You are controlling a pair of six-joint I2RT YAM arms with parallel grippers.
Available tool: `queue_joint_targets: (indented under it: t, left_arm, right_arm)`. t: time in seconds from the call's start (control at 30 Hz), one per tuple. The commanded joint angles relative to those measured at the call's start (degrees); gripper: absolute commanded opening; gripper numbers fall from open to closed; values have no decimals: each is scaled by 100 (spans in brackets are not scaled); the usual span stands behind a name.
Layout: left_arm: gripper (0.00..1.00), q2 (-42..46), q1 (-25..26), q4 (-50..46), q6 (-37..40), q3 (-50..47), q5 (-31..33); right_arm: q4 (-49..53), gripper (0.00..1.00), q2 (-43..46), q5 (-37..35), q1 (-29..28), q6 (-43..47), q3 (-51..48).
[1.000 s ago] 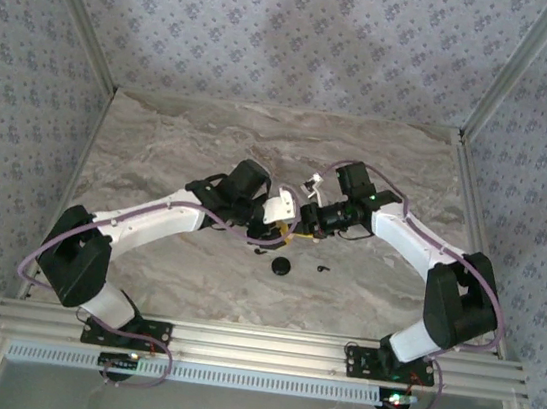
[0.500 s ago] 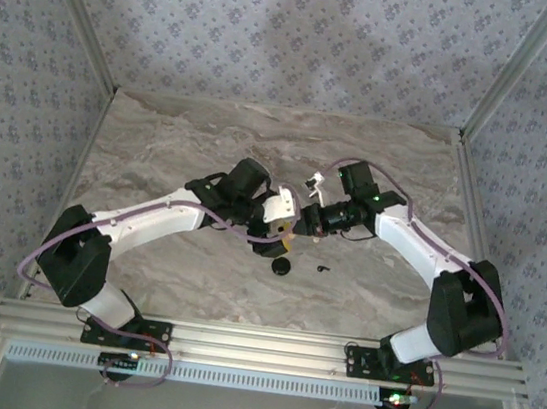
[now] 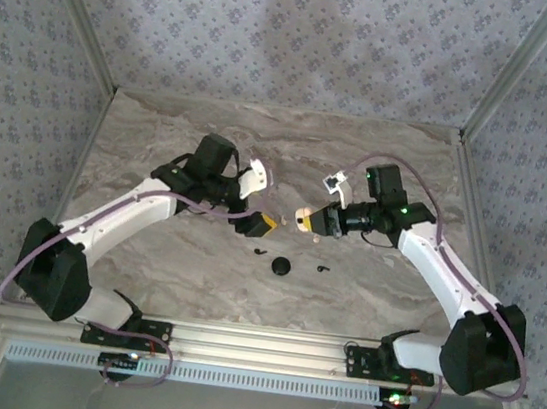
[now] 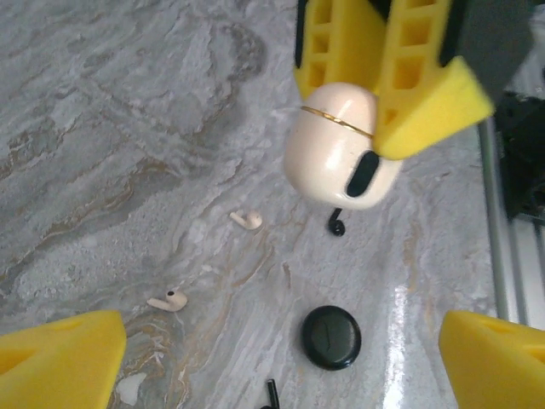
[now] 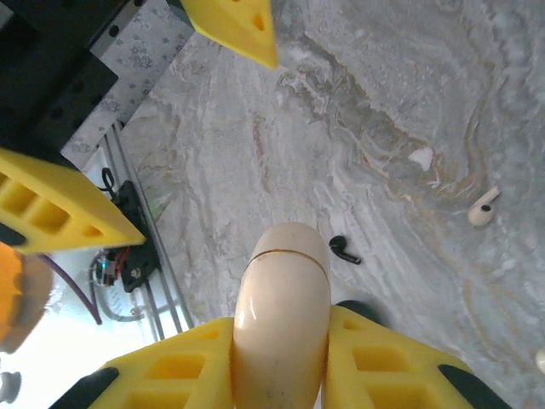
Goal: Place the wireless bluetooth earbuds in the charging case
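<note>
Right fingers (image 5: pixel 392 366) gripping case (image 5: pixel 281 307), left fingers (image 4: pixel 60 358) apart

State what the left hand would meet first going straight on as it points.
Likely the puck on the table, lying between its open fingers; the case seems above that line, though depth is unclear.

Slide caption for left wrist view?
Right gripper holds a closed cream case above the marble table; black puck, two black earbuds and two cream earbuds below.

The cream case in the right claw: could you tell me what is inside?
The cream case is closed at its gold seam, so its inside is hidden.
</note>
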State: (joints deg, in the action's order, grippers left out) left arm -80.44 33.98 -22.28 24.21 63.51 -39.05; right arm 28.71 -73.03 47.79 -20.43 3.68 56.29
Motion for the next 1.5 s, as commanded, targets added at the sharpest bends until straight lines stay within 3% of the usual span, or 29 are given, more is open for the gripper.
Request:
queue_joint_targets:
  t: [0.0,0.3,0.43,0.8,1.1,1.47]
  left_arm:
    - [88,127,-129,-690,595,301,-836]
    - [83,-15,-318,-1546,1306,697,-1285]
    - [70,-43,-318,-2000,2256,734,-1546]
    - [69,-236,-26,-2415,3017,960,-1148]
    - [65,-546,140,-2604,3123,1149,-1159]
    - [52,-673,197,-2466,3099,1145,-1198]
  right_arm:
    - [232,25,206,-136,55,920,4]
    - [373,24,443,-261,-69,2562,32]
    - [430,23,474,-489,-236,2870,122]
    - [547,23,184,-997,-1194,4087,469]
    - [362,24,-17,-843,-1526,4322,618]
    - [124,25,9,-538,-1534,4256,502]
